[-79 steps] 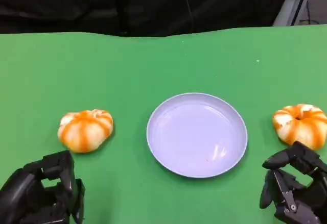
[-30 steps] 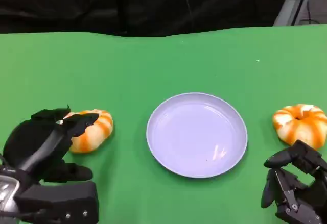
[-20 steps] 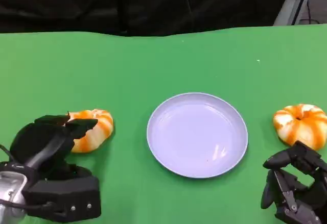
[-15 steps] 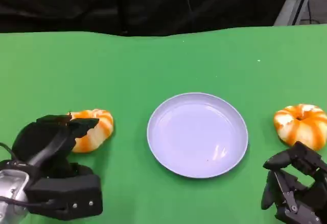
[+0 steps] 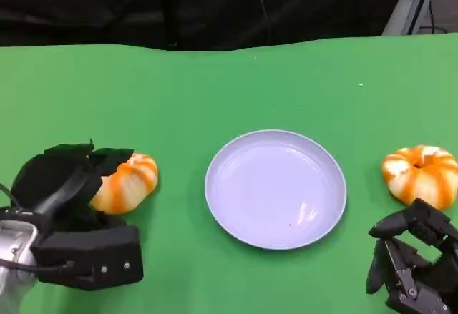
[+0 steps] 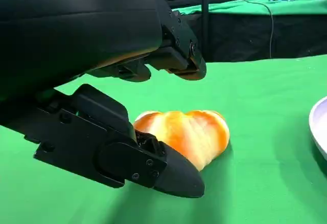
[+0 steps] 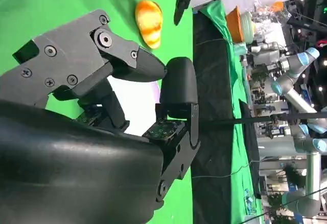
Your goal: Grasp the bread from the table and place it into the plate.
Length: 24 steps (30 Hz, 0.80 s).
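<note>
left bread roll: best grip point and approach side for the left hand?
Grip the left bread roll across its rounded middle, coming from the robot's side. It is a low, ridged dome lying flat, and the left hand already brackets it: fingers above, thumb low beside it. The plate lies beyond, apart.

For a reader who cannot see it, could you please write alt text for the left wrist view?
The robot's black left hand is open around an orange-and-white striped bread lying on the green table, with fingers above it and below it. The lilac rim of the plate shows at one edge.
</note>
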{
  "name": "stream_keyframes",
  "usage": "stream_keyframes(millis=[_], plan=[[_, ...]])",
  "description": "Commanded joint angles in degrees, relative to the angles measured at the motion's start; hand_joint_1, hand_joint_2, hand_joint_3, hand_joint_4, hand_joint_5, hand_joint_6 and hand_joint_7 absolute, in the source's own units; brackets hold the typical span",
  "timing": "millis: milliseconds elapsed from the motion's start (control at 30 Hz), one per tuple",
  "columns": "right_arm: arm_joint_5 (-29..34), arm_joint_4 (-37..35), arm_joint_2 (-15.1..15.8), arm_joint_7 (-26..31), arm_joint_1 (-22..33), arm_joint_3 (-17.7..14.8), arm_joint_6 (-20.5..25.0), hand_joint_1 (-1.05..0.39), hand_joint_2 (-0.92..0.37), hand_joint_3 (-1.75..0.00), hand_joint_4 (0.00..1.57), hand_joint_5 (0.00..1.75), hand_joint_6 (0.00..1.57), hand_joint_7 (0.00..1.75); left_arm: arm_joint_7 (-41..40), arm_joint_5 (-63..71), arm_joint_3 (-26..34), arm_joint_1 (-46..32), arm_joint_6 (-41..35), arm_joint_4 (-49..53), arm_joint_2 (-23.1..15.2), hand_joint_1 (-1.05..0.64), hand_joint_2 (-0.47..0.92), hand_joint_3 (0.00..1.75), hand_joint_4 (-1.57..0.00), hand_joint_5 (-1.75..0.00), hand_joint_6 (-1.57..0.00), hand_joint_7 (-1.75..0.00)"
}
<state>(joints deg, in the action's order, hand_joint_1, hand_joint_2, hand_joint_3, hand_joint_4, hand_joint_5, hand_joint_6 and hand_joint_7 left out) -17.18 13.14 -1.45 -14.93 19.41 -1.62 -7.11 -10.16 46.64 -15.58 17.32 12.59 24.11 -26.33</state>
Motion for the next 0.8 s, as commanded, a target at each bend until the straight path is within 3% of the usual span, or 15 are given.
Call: stream_keyframes(millis=[33, 400, 800], plan=[[-0.5, 0.3, 0.8, -0.3, 0.0, -0.8, -0.3, -0.16, -0.61, -0.98, 0.85, 1.75, 0.75, 1.51, 0.5, -0.7, -0.5, 1.3, -0.5, 0.9, -1.1, -0.88, 0.92, 0.10, -0.40, -0.02, -0.48, 0.00], [-1.1, 0.6, 0.6, -0.8, 0.6, -0.8, -0.7, -0.16, -0.61, -0.99, 0.84, 1.75, 0.76, 1.49, -3.9, -2.7, -3.1, 7.6, 1.3, 17.5, 2.6, -0.86, 0.92, 0.09, -0.40, -0.01, -0.48, 0.00], [-0.6, 1.5, 0.7, -0.7, 1.3, -0.6, -1.1, -0.16, -0.62, -0.98, 0.84, 1.75, 0.75, 1.50, -9.7, -3.2, -5.8, 11.6, 4.3, 27.1, 4.7, -0.87, 0.92, 0.11, -0.41, -0.01, -0.49, -0.01]])
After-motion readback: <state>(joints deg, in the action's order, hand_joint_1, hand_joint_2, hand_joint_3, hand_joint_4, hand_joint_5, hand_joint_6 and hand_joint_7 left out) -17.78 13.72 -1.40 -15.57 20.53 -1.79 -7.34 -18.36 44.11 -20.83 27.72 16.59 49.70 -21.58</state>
